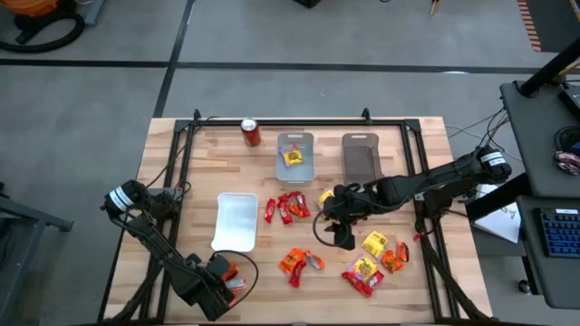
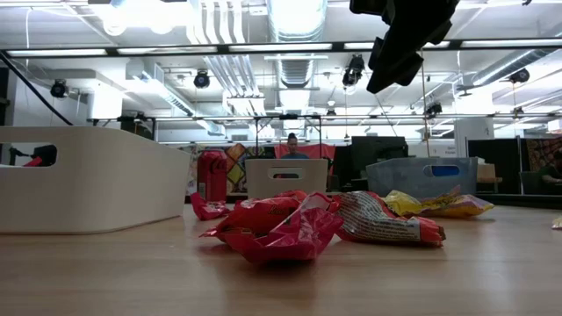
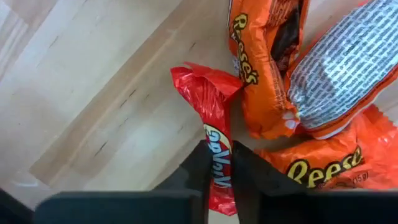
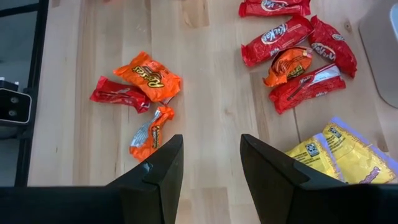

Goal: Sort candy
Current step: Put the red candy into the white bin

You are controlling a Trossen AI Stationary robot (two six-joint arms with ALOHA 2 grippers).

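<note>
Red candy (image 3: 214,134) pinched between left jaws (table-level).

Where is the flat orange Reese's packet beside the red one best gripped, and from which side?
Probably from straight above, pinching across the orange packet near its puffed middle: it lies flat on the table, offering no edge sideways. Stay clear of the red packet touching one end.
</note>
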